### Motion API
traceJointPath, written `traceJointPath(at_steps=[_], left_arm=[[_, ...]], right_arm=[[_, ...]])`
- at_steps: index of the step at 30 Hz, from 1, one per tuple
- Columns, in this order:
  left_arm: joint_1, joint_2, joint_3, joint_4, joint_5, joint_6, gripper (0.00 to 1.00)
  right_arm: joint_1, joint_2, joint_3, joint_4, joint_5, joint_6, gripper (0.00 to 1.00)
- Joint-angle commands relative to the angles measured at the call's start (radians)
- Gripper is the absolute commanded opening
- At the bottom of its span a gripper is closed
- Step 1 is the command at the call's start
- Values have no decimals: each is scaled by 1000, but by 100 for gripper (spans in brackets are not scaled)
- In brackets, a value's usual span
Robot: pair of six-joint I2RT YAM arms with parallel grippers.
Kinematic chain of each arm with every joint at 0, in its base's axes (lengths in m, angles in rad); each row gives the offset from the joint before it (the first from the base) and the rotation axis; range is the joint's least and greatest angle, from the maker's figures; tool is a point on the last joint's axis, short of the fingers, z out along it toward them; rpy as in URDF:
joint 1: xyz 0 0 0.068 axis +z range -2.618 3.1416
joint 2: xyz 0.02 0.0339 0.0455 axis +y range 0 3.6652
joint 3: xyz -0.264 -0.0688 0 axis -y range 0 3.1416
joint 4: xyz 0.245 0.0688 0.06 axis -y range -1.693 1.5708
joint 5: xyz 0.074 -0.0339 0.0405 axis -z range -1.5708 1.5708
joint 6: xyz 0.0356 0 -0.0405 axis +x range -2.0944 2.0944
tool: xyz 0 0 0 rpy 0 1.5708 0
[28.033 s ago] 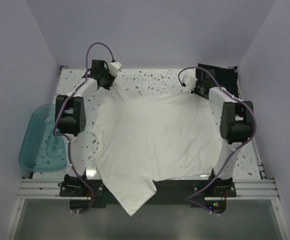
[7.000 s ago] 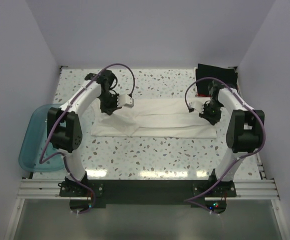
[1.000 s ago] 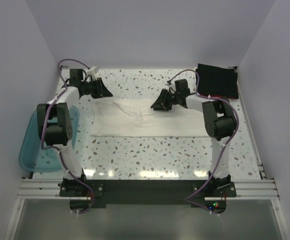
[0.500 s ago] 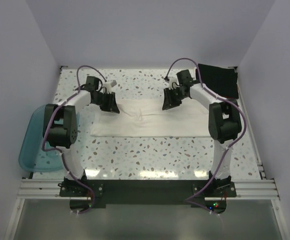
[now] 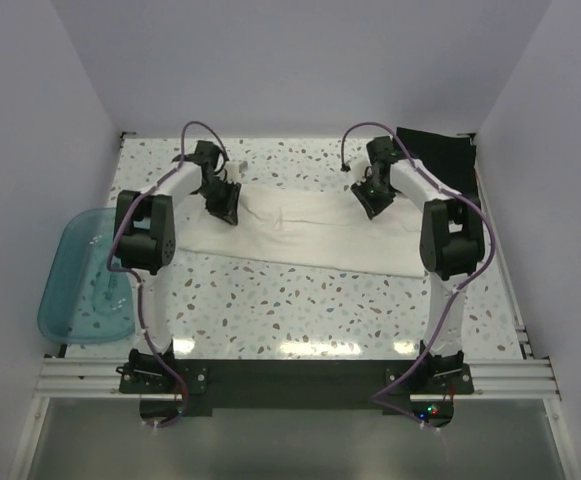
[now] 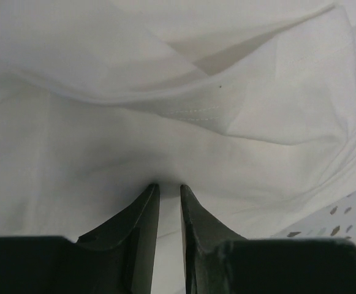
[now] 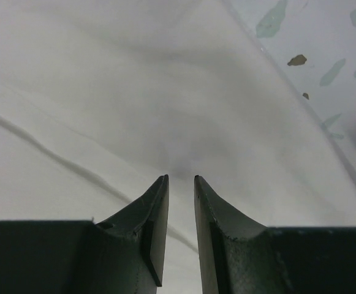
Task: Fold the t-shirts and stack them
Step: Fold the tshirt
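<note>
Here, white t-shirt (image 5: 310, 240) folded long, lying left-right, left gripper (image 6: 168, 186), right gripper (image 7: 181, 177) each part open on it.

Within the last second we have set our left gripper (image 6: 168, 185) and right gripper (image 7: 181, 177) onto the middle of the white t-shirt (image 5: 310, 240), jaws narrowing on cloth.

Bright, even overhead light — glare streaked the worktop (image 5: 300, 347) at its near edge; in both wrist views the white t-shirt (image 6: 73, 141) went soft, greyly shadowed at centre.
</note>
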Motion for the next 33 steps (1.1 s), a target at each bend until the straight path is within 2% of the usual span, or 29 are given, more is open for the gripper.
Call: traceJointPath(at_steps=[1, 2, 4, 5, 7, 9, 12, 14, 17, 21, 26, 27, 29, 30, 33], left_arm=[[9, 220, 164, 2, -281, 158, 26], [10, 256, 291, -11, -301, 186, 26], [18, 317, 393, 29, -337, 253, 26], [21, 330, 497, 43, -316, 269, 26], [25, 336, 609, 60, -282, 277, 32], [29, 304, 620, 81, -213, 264, 39], [41, 152, 483, 199, -115, 197, 47], [47, 49, 395, 239, -55, 131, 49], [65, -35, 338, 213, -7, 68, 50], [105, -116, 246, 166, 48, 22, 50], [110, -238, 64, 144, 41, 28, 50], [107, -267, 6, 149, 30, 22, 50], [99, -285, -39, 152, 24, 30, 49], [85, -293, -68, 152, 22, 34, 49], [46, -273, -96, 153, 14, 40, 48]], right_arm=[[-14, -33, 36, -55, 66, -112, 27], [-16, -39, 30, -65, 66, -135, 28], [-17, -49, 16, -72, 66, -162, 28], [-17, -46, 14, -77, 66, -178, 28], [-16, -24, 13, -78, 92, -192, 29], [-17, 2, 14, -85, 113, -199, 29], [-11, 55, 8, -94, 136, -202, 28], [-2, 80, -15, -117, 141, -205, 26], [15, 62, -107, -131, 136, -222, 25], [53, -59, -283, -135, 104, -225, 27], [214, -245, -573, -158, 35, -225, 26], [281, -304, -626, -173, 8, -216, 26], [363, -358, -665, -219, -88, -178, 27], [442, -380, -684, -233, -129, -163, 26], [541, -435, -624, -247, -172, -158, 29]])
